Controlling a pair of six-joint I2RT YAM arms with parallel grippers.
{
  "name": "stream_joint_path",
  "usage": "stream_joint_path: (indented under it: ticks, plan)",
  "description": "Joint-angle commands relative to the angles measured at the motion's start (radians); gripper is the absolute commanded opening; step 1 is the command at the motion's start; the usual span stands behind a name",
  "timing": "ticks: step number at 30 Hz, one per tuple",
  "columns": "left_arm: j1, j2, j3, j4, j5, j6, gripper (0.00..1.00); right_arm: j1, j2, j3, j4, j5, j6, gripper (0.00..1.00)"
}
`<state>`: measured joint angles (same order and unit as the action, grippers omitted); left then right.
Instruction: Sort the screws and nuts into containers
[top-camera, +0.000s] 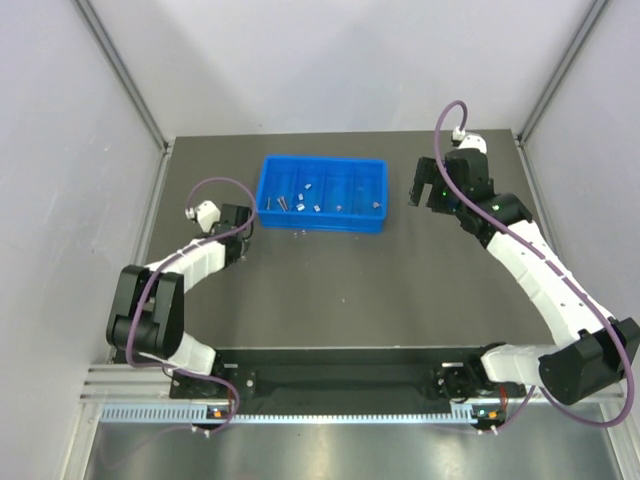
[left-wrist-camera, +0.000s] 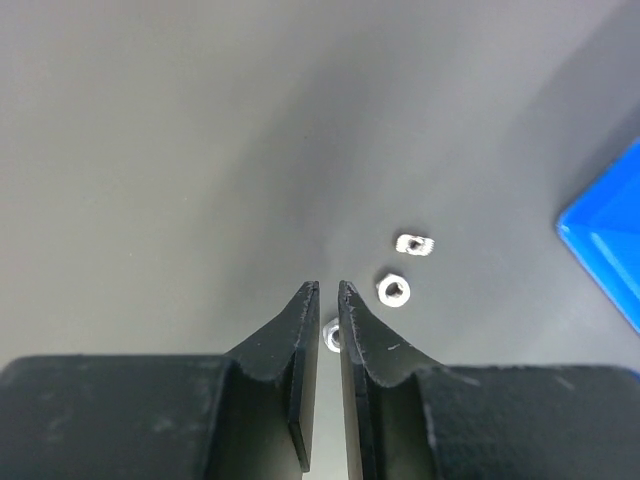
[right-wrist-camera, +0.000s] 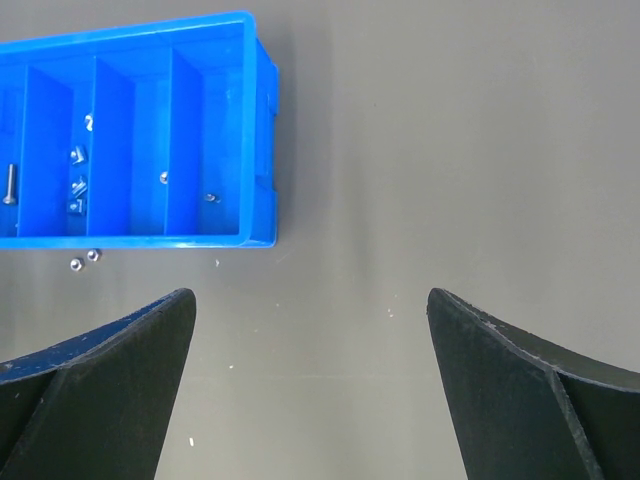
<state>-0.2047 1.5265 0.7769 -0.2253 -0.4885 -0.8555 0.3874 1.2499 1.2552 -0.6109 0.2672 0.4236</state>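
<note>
Left wrist shows you three nuts loose on the desk by your nearly closed, empty left fingers, right fingers wide open, the tray already holding screws and more nuts.

In the left wrist view, the bright blue rectangular plastic tray was cut off by the right edge, and only one corner was shown. Near that corner, a small silvery metal nut was half hidden behind a black finger of the left gripper. In the right wrist view, the tray's left end was lost past the edge, at the compartment holding a thin silvery screw. From above, the long silvery screws inside the tray could be told from the smaller nuts, but the specks just beside its near wall were too small to be told apart.
</note>
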Motion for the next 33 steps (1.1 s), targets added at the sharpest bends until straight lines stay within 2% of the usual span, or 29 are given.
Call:
stream_joint_path:
  ticks: [1,6,13,15,17,33]
  plan:
    - [-0.009,-0.061,0.007,-0.012,0.016,0.024,0.19,-0.012,-0.02,-0.01,0.033,-0.005,0.012,1.0]
    - [-0.041,-0.085,0.016,-0.022,0.011,0.045,0.2,-0.012,-0.014,-0.019,0.037,-0.019,0.015,1.0]
    - [-0.088,-0.057,0.035,-0.092,0.036,0.07,0.37,-0.013,-0.024,-0.027,0.036,-0.017,0.015,1.0]
    - [-0.104,-0.039,0.044,-0.129,0.033,0.072,0.46,-0.012,-0.023,-0.027,0.036,-0.019,0.014,1.0]
    - [-0.102,-0.02,0.058,-0.153,0.024,0.07,0.49,-0.013,-0.024,-0.03,0.036,-0.022,0.015,1.0]
    - [-0.101,0.084,0.094,-0.16,-0.002,0.065,0.43,-0.022,-0.043,-0.057,0.036,-0.008,0.012,1.0]
